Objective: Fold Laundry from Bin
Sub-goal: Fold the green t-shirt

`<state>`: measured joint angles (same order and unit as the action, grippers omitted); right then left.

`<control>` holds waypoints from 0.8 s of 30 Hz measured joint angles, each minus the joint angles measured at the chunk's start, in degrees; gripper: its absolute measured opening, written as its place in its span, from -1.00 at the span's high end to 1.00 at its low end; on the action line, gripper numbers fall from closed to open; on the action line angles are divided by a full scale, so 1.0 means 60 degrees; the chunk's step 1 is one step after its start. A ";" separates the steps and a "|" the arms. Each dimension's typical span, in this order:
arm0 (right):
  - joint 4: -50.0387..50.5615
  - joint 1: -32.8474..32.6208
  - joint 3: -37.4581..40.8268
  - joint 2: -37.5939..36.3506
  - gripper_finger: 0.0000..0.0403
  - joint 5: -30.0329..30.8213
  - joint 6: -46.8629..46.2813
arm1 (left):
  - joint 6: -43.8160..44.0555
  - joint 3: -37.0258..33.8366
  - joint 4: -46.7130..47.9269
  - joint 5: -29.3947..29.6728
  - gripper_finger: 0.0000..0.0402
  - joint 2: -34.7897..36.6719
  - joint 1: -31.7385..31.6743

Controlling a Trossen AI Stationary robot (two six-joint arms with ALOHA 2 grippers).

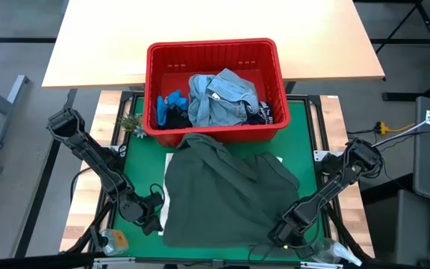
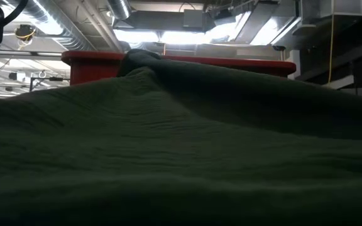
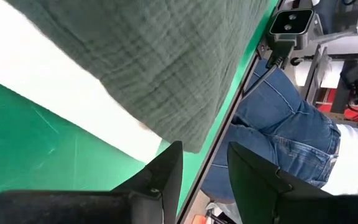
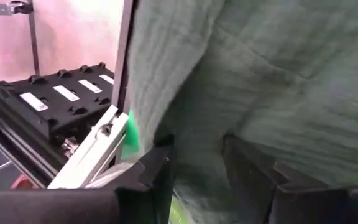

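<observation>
High view: a dark green soft garment (image 1: 226, 196) lies spread on the green table mat (image 1: 304, 127), its far edge touching the red slotted plastic bin (image 1: 213, 54), which holds a light blue denim shirt (image 1: 219, 101) and a bright blue piece (image 1: 166, 104). The left gripper (image 1: 153, 220) stands released, empty, beside the garment's near left corner. The right gripper (image 1: 281, 237) sits parted at its near right edge; whether it pinches cloth I cannot tell.

I see the green garment (image 1: 226, 194) spread over the green mat (image 1: 304, 127) at centre frame, its top edge touching the bin (image 1: 213, 56) above it. In the bin lie a denim shirt (image 1: 219, 101), a bright blue piece (image 1: 166, 104) and a dark one (image 1: 263, 113). My left gripper (image 1: 151, 223) sits at the garment's lower left edge, my right gripper (image 1: 280, 237) at its lower right.
</observation>
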<state>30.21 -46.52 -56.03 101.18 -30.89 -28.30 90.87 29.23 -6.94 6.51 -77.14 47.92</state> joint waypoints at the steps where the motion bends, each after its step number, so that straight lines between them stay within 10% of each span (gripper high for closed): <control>1: 0.0004 0.0000 0.0000 -0.0019 0.31 0.0056 0.0004 | 0.0000 0.0000 0.0000 0.0017 0.40 0.0000 0.0000; 16: 0.0960 0.0000 -0.0692 -0.1534 0.31 0.2160 0.0444 | -0.1126 0.0000 -0.0108 0.0991 0.40 0.0000 0.0000; 24: 0.2699 0.0013 -0.1354 -0.2547 0.31 0.6229 0.1328 | -0.2628 0.0000 -0.0763 0.2181 0.40 0.0000 -0.0067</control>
<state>46.41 -46.44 -64.15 85.89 6.49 -20.33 75.10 29.23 -11.52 19.59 -77.14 47.52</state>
